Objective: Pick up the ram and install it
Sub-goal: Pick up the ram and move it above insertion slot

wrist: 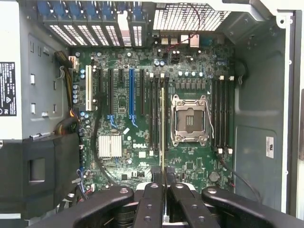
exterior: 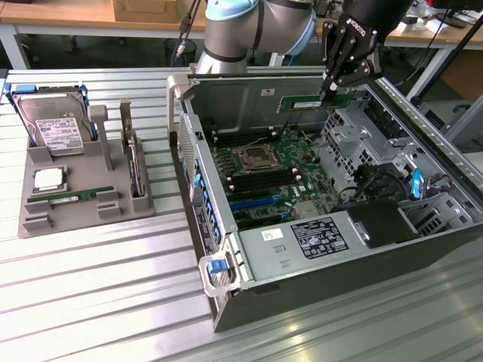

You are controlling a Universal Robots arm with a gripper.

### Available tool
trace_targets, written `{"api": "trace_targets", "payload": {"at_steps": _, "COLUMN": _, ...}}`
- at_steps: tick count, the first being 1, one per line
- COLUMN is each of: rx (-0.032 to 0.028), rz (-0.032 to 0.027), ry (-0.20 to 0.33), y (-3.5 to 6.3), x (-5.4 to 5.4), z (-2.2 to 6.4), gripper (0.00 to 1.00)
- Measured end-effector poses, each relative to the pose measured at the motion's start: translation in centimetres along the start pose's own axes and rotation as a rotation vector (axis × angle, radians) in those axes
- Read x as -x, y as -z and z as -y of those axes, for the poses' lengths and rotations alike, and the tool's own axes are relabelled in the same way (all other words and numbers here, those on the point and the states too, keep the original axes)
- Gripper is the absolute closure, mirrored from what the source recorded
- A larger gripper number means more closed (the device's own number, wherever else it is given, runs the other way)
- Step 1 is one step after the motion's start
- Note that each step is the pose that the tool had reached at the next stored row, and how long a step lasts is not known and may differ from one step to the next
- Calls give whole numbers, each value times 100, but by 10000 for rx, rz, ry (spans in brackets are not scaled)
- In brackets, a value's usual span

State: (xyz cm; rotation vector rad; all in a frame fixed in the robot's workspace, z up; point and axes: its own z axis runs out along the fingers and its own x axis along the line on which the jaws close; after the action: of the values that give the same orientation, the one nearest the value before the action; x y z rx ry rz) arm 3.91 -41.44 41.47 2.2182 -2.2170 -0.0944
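Gripper was clamped on the ram, gripping near its middle, a little to the exterior view's right, and holding it in the air inside the open case, above the motherboard. In the wrist view the ram showed edge-on, its long axis parallel with the black memory slots beside the processor socket. It looked lined up over a slot but not seated.

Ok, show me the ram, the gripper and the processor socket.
the ram (exterior: 309,102): exterior view, middle of the green board's face.
the gripper (exterior: 330,91): exterior view, between the fingertips, which are shut on the ram.
the processor socket (wrist: 190,118): wrist view, centre of the socket, inside its metal frame.
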Motion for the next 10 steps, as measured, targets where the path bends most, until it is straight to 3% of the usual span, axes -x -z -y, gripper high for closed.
{"api": "trace_targets", "payload": {"at_steps": 10, "rx": 2, "rz": 1, "ry": 0, "y": 13, "x": 0, "z": 304, "gripper": 88}}
